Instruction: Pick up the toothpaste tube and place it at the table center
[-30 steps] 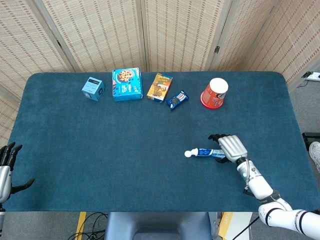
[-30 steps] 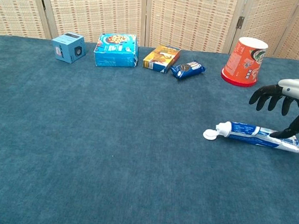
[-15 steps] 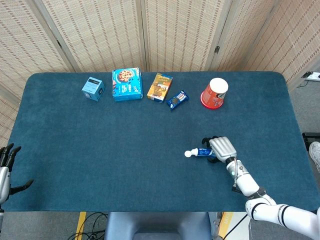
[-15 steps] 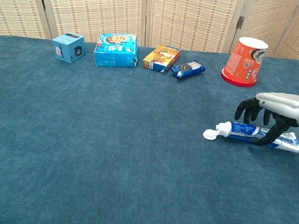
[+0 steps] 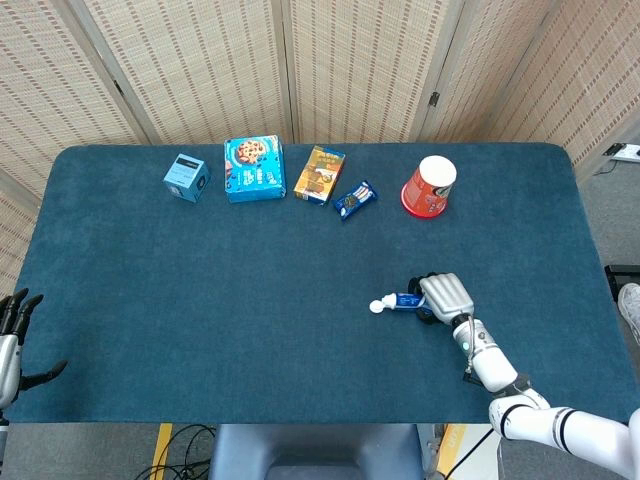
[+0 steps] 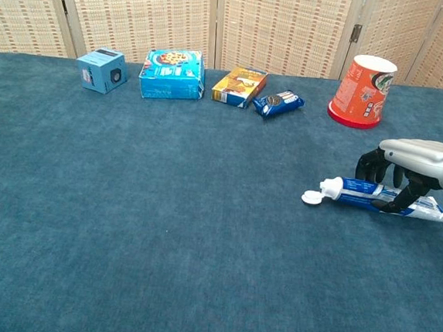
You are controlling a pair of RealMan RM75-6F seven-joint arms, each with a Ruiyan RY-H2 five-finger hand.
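Now the tube lies flat on the table, cap end pointing left, right of the table's middle and slightly toward the front. The right hand covers its tail half, with the fingers curled down behind the tube and the thumb pressing its near side: a pinch that looks closed, though the tube is not yet off the cloth.

A second ago the hand hung further right, fingers loose above the tail and only the thumb touching. Since then it has slid left along the tube and tightened. The tube itself has barely shifted. By the look of it, the grasp is nearly set and lifting comes next, then a carry leftward.

Far left, the left hand hovers at the table's edge, fingers spread, holding nothing, unmoved.
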